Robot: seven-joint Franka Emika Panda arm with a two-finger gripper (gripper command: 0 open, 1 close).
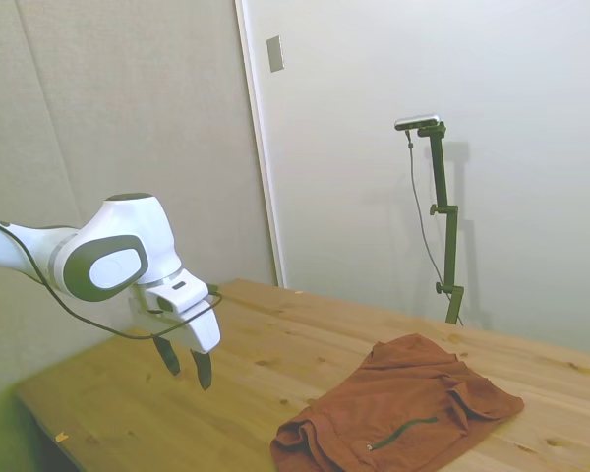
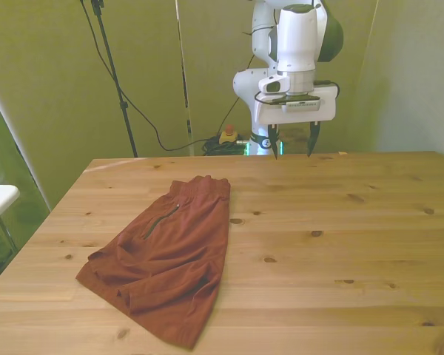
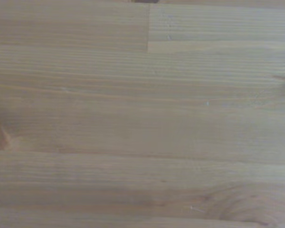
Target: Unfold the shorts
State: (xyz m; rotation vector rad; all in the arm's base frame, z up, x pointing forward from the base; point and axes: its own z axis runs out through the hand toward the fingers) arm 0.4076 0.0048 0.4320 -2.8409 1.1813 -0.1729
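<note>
**Shorts folded on the table, gripper empty and well apart**

The shorts (image 2: 166,255) lie bunched and folded over on the wooden table (image 2: 340,222), toward the front view's left. In that view the gripper (image 2: 291,142) hangs at about 2 o'clock from the shorts, above the table's far edge, its two dark fingers spread apart and holding nothing. A thin dark zip (image 2: 160,220) runs along the upper half of the cloth.

In the side view the gripper (image 1: 186,364) hovers above the boards at about 9 o'clock from the shorts (image 1: 398,408), whose near hem is cut off by the picture's edge. How the layers fold underneath is hidden. The wrist view shows only blurred wood grain (image 3: 142,123).
</note>
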